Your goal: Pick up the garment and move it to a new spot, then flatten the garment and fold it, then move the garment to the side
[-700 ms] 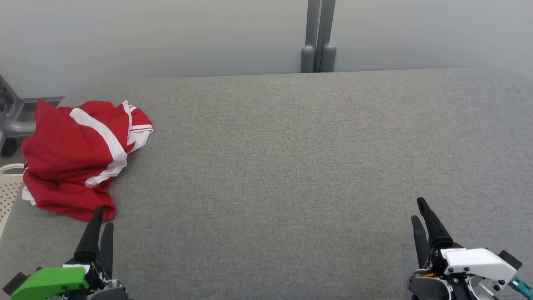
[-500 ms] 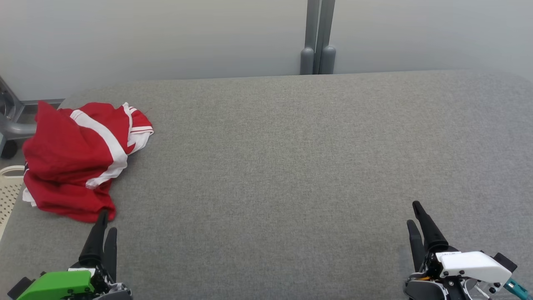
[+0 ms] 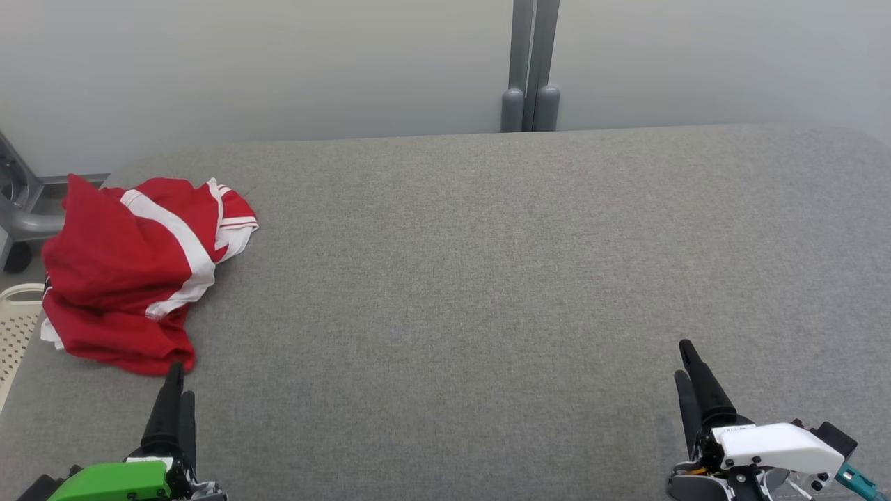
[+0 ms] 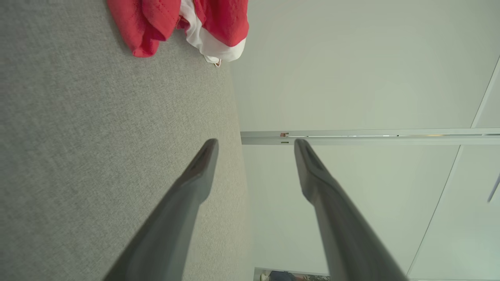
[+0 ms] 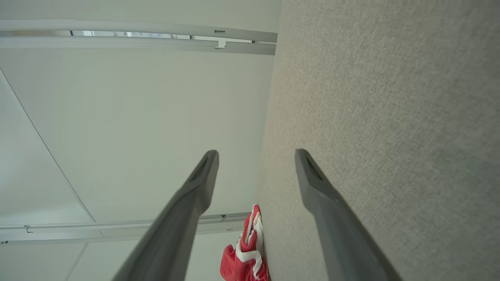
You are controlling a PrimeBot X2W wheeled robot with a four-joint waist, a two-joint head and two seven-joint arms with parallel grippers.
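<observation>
Red cloth, the garment (image 3: pixel 132 271) sits at the left edge of the grey table (image 3: pixel 487 278), not yet lifted, so we judge the pick-up step is in hand. Our left gripper (image 3: pixel 179 381) waits just on the near side of it, fingers parted and empty. Next we need to reach forward and close on a raised fold. The garment looks crumpled into a loose heap, with white stripes crossing its folds. At the near right, our right gripper (image 3: pixel 683 360) is likewise parted and holds nothing.

Head camera looks down across the table (image 3: pixel 487 278), garment (image 3: pixel 118 278) at 9 o'clock. Both wrist cameras sit low, rolled sideways, sharing garment and wall (image 3: pixel 278 62).
</observation>
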